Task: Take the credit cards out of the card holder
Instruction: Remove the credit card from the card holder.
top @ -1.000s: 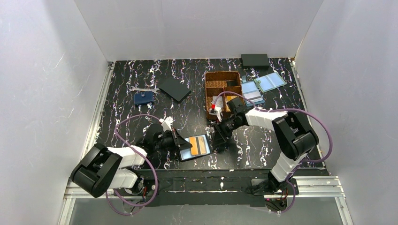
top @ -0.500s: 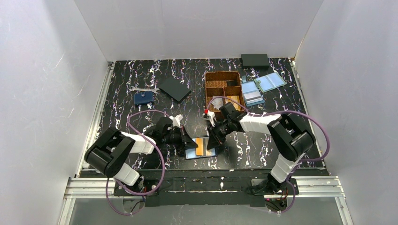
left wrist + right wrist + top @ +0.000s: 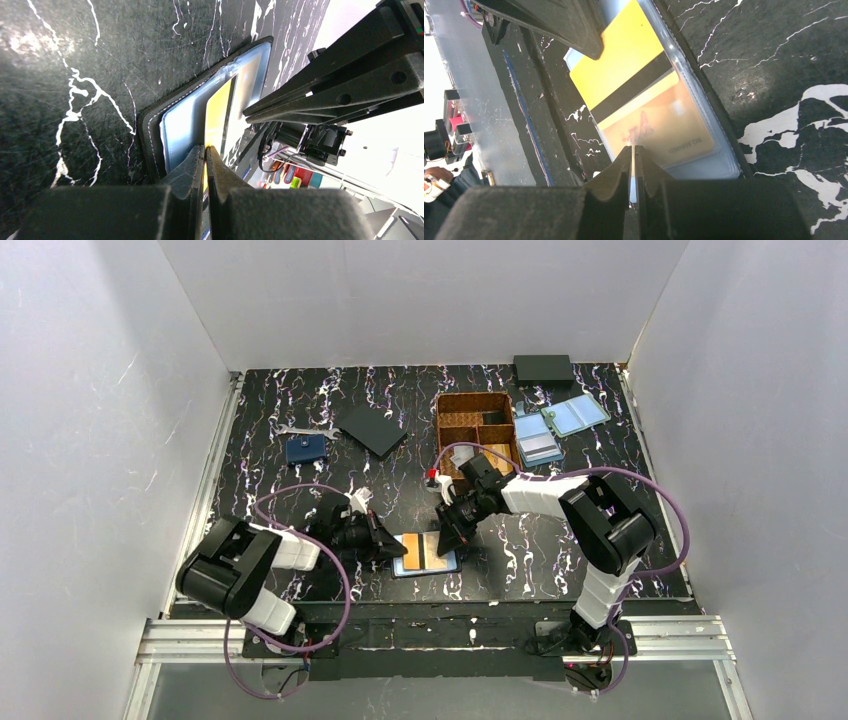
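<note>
Left gripper fingers pressed together, pinching the exposed edge of the orange-gold card. Card sits half out of the card holder, which lies flat on the table, front centre. Right gripper, nearly closed, presses on the card holder's opposite half. Card's long axis runs front to back, and the pull goes toward the left arm.
</note>
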{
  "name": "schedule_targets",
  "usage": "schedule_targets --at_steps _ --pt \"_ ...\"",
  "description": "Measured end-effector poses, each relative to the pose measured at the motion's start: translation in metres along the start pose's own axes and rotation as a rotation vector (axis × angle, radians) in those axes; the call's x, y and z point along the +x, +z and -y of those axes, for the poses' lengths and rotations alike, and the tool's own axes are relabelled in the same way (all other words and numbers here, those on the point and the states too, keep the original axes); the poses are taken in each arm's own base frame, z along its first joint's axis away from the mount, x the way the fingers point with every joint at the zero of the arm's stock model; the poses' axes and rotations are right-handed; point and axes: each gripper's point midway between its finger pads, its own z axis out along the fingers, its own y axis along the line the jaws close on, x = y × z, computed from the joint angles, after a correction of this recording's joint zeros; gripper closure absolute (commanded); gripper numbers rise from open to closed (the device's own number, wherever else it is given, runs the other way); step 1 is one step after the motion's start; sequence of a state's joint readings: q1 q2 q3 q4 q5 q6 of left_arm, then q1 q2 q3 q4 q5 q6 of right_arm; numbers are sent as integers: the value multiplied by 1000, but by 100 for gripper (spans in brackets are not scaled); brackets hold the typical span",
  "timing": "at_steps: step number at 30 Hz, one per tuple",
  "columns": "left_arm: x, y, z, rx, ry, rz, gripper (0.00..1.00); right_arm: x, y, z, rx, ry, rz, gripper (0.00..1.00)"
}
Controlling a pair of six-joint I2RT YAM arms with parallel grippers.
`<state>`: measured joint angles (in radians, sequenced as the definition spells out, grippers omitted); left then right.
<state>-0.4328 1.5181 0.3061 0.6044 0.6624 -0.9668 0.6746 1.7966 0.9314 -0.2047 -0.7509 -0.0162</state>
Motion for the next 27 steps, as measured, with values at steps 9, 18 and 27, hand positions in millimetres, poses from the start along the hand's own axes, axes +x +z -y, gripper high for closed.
schedule_targets --at_steps 9,18,27 --pt "-12 -27 28 60 85 91 100 0 -1 1 11 1 -12 82" --pt "-6 -42 31 34 121 110 100 -1 -6 1 20 -80 -16 78" --pt "-12 -59 62 101 207 157 100 9 -32 8 39 -228 -55 65"
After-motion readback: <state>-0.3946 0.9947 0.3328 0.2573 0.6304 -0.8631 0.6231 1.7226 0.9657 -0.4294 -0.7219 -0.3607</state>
